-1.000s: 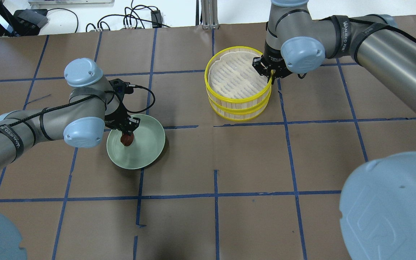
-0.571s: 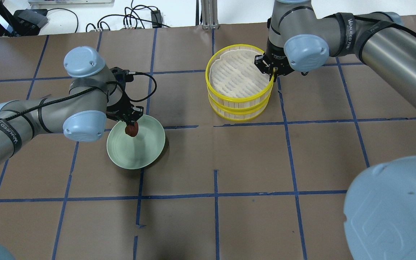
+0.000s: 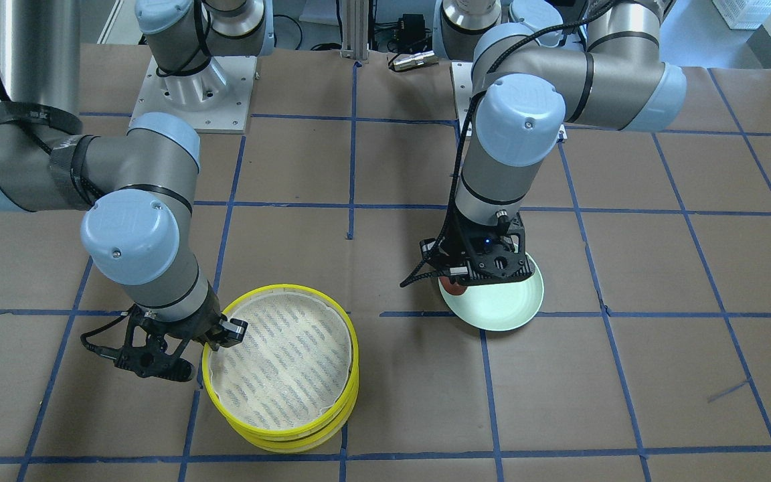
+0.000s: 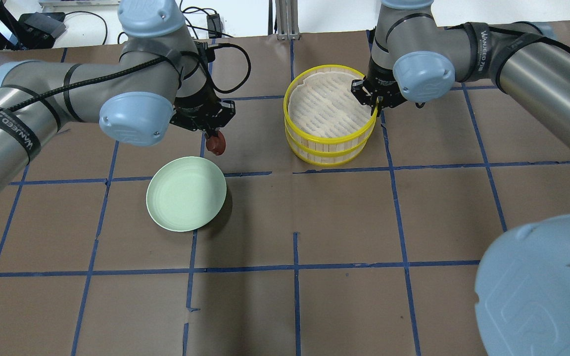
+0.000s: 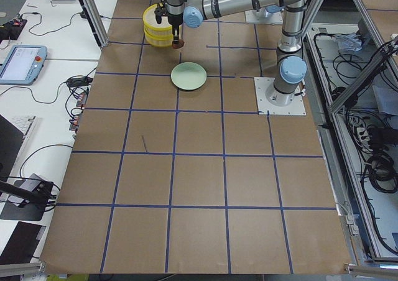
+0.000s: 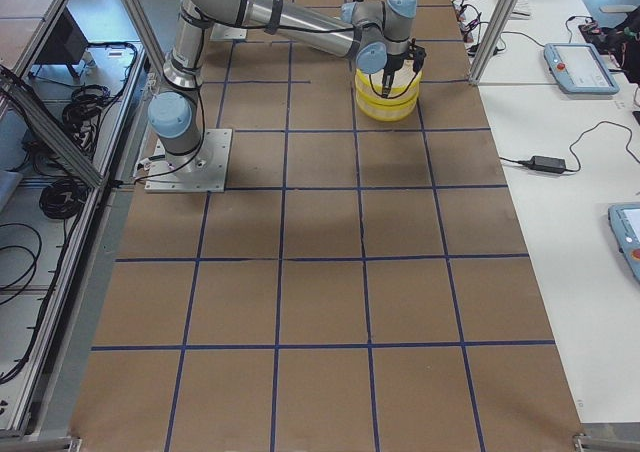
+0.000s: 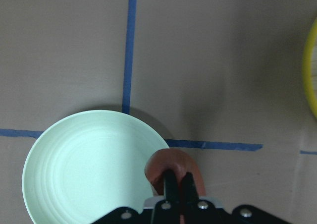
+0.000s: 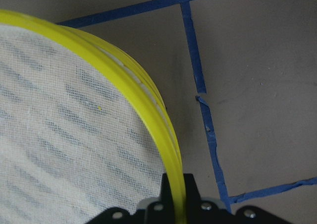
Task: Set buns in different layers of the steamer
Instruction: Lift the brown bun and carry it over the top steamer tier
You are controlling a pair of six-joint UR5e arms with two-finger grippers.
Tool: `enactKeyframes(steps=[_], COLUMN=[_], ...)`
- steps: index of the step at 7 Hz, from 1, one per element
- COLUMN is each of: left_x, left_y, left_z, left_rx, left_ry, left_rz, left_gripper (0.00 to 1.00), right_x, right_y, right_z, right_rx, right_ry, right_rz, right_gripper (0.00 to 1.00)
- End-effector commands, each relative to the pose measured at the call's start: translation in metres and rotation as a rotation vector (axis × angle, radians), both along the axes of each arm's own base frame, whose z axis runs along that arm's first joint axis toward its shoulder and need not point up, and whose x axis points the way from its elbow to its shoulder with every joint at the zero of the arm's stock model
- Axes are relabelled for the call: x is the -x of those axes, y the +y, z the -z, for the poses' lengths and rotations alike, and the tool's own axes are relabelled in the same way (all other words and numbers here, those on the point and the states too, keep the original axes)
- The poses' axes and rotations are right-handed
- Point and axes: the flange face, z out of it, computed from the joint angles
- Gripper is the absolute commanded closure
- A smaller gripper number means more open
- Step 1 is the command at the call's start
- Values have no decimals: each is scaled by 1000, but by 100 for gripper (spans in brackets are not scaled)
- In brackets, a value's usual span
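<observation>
My left gripper (image 4: 213, 137) is shut on the dark reddish-brown bun (image 4: 215, 144) and holds it in the air between the plate and the steamer; the bun also shows in the left wrist view (image 7: 173, 167). The steamer (image 4: 328, 135) is a stack of yellow-rimmed trays at the back centre. My right gripper (image 4: 374, 105) is shut on the top tray's rim (image 8: 148, 102), on its right side. The top tray's mesh floor (image 3: 278, 365) is bare. The off-white bun is not in view.
The pale green plate (image 4: 186, 200) lies bare on the brown paper, left of centre and below the held bun; it also shows in the left wrist view (image 7: 84, 169). Blue tape lines grid the table. Cables lie beyond the far edge.
My left gripper has lifted the brown bun off the green plate and carried it back and right, toward the steamer. The right gripper has stayed on the top tray's rim.
</observation>
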Motion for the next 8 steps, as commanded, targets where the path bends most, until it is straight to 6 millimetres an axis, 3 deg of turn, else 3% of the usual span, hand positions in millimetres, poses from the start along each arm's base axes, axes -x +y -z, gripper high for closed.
enactKeyframes(steps=[1,2,5,6,7,8], left_x=[20,22,25,39,51,53], left_y=[1,-2,-3,4,6,6], left_z=[-16,-25,-24,-27,-33,-39], left_rx=[4,18,16,16,29,36], left_ry=[50,64,66,84,90,92], left_rz=[-55,-62,-60,-69,-64,-61], left_gripper=[98,97,97,97,97,97], right_x=[0,0,-2,-2,-1,-1], right_y=[-2,-3,-4,-3,-3,-3], right_z=[-3,-2,8,10,10,10], right_rx=[13,30,16,13,11,11], right_ry=[-3,-4,-6,-6,-4,-1], right_rz=[1,0,-1,-1,-6,-10], right_gripper=[82,82,82,80,77,60])
